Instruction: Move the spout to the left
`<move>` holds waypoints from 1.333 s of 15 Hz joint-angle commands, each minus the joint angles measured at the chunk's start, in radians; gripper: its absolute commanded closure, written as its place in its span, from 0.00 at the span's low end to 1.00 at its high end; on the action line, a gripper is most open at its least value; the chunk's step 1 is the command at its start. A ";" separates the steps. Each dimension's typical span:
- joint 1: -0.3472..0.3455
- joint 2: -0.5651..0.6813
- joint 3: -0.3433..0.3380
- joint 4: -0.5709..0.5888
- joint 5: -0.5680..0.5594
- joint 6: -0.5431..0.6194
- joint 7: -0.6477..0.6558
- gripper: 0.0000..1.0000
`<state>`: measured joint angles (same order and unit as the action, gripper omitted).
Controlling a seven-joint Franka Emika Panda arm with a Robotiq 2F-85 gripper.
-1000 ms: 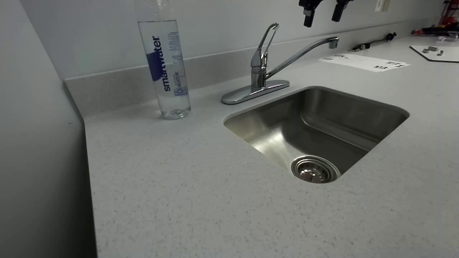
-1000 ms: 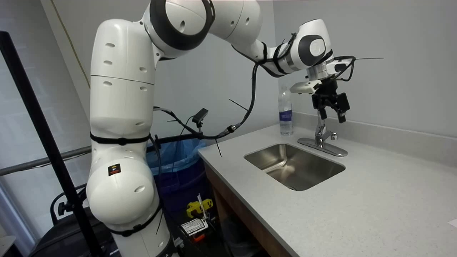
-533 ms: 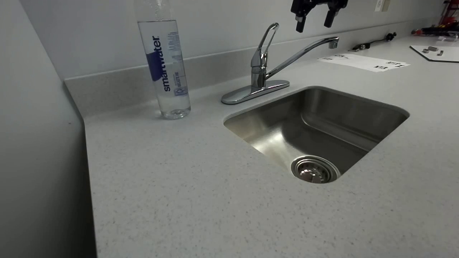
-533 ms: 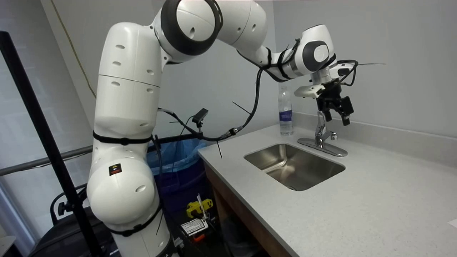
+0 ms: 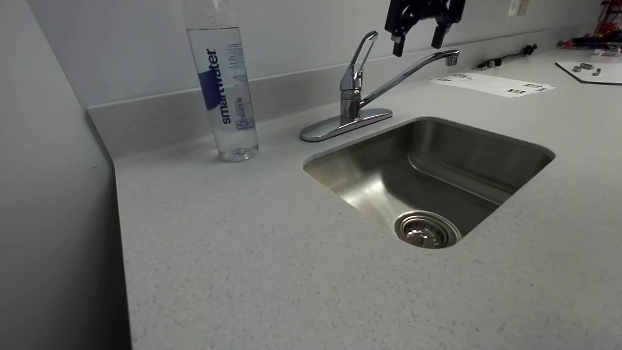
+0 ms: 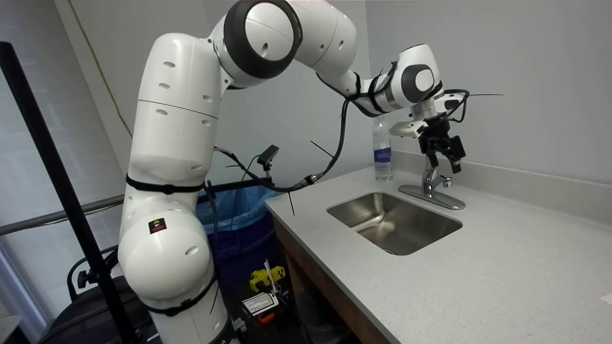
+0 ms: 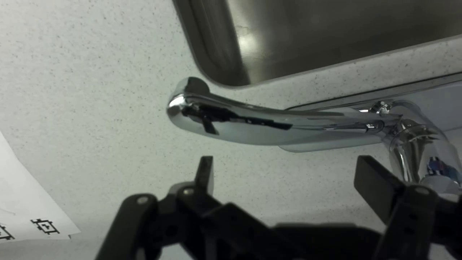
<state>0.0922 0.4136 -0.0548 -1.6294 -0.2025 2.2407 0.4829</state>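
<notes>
The spout is a long chrome tube that reaches out from the faucet base, with a downturned tip. It shows in both exterior views (image 5: 407, 74) (image 6: 437, 180), foreshortened in the latter, and crosses the wrist view (image 7: 260, 126). The chrome lever handle (image 5: 351, 78) stands upright on the faucet base (image 5: 346, 125). My gripper (image 5: 419, 46) is open and empty, fingers pointing down, above the spout and apart from it. In the wrist view, its fingers (image 7: 283, 171) are spread below the spout in the picture, on the side away from the sink; one appears near the faucet body.
The steel sink (image 5: 486, 141) is sunk in the counter in front of the faucet. A clear water bottle (image 5: 226, 97) stands beside the faucet base. The wall (image 6: 526, 95) rises close behind the faucet. A white paper (image 5: 491, 85) lies beyond the spout tip.
My open gripper has come down toward the spout and shifted toward the lever handle, leftward in an exterior view. The spout, handle and bottle have not moved.
</notes>
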 commanded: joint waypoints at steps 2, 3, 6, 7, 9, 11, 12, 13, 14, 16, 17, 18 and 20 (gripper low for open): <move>0.022 0.037 -0.030 0.036 -0.020 0.012 0.035 0.00; 0.022 0.040 -0.031 0.033 -0.017 0.010 0.036 0.00; 0.023 0.048 -0.031 0.032 -0.010 0.004 0.034 0.00; 0.022 0.050 -0.030 0.034 -0.007 0.002 0.030 0.00; 0.024 0.040 -0.023 0.022 0.002 0.003 0.023 0.00; 0.026 0.024 -0.015 0.009 0.011 0.004 0.016 0.00; 0.026 0.020 -0.011 0.008 0.018 0.003 0.010 0.00; 0.027 0.008 -0.004 -0.001 0.027 0.002 0.004 0.00; 0.025 0.005 0.002 -0.001 0.036 -0.003 -0.007 0.00; 0.021 0.000 0.007 -0.004 0.043 -0.008 -0.033 0.00; 0.019 -0.005 0.012 -0.013 0.050 -0.013 -0.047 0.00; 0.019 -0.015 0.018 -0.031 0.058 -0.015 -0.060 0.00; 0.024 -0.029 0.022 -0.065 0.055 -0.014 -0.077 0.00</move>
<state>0.1111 0.4298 -0.0544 -1.6292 -0.1862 2.2405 0.4453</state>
